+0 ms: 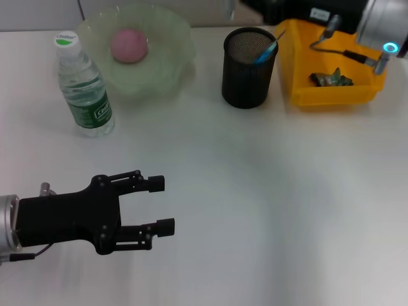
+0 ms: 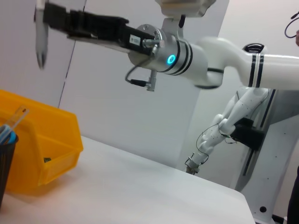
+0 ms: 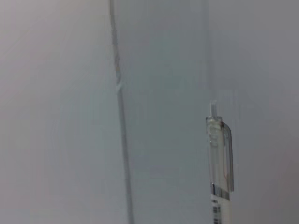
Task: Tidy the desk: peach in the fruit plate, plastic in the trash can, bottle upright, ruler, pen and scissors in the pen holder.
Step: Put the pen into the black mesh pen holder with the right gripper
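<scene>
My left gripper (image 1: 162, 205) is open and empty, low over the desk (image 1: 268, 191) at the front left. My right gripper (image 2: 49, 14) is shut on a clear pen (image 2: 41, 39), held high above the pen holder; the pen also shows in the right wrist view (image 3: 219, 163). The peach (image 1: 129, 44) lies in the fruit plate (image 1: 172, 38). The bottle (image 1: 85, 89) stands upright beside the plate. The pen holder (image 1: 245, 80) holds the blue-handled scissors (image 1: 268, 50) and the ruler (image 2: 16, 116). A crumpled plastic wrapper (image 1: 331, 79) lies in the trash can.
The right arm (image 1: 382, 25) reaches in from the back right over the trash can. The trash can (image 2: 42, 149) and the pen holder (image 2: 3, 168) stand side by side at the back of the desk.
</scene>
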You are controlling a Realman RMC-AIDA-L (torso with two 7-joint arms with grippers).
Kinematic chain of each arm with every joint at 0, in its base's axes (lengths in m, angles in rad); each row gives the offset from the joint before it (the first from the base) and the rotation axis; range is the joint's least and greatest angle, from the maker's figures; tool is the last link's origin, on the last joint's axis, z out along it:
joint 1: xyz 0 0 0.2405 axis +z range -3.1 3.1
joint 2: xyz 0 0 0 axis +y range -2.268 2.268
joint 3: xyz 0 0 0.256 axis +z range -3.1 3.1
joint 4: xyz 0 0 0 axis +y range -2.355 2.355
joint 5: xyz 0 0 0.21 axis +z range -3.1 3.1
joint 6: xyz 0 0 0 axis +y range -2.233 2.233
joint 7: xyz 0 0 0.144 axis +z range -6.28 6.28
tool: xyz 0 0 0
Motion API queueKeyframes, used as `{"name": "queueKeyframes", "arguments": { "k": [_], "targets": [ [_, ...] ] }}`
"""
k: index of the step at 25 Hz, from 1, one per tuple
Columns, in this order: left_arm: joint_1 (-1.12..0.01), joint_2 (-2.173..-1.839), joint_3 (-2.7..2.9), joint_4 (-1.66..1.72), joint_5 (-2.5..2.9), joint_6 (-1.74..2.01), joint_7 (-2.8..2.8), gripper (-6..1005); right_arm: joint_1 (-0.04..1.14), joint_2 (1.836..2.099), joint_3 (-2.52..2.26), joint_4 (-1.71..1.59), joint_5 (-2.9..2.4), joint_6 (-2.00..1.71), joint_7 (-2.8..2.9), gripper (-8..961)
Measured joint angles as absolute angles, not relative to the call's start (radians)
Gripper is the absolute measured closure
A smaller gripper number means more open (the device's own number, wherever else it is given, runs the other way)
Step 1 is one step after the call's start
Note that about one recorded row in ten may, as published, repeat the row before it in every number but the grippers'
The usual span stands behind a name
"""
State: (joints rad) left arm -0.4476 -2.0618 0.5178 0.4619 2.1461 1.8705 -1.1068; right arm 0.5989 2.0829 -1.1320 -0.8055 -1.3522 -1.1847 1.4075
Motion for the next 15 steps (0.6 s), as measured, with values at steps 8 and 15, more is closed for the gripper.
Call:
{"name": "queueKeyframes", "arguments": {
  "k": [8,15],
  "targets": [
    [-0.45,-2.064,0.523,0.457,2.141,1.863,-1.114,195,0.627,2.09,-1.133,-0.549,-1.041,-1.174,0.989,817],
    [-0.459,-2.065,0.516,0.457,2.138,1.834,-1.213,195,0.676,2.092,-1.28,-0.367,-0.742,-1.14,0.717,818]
  ]
}}
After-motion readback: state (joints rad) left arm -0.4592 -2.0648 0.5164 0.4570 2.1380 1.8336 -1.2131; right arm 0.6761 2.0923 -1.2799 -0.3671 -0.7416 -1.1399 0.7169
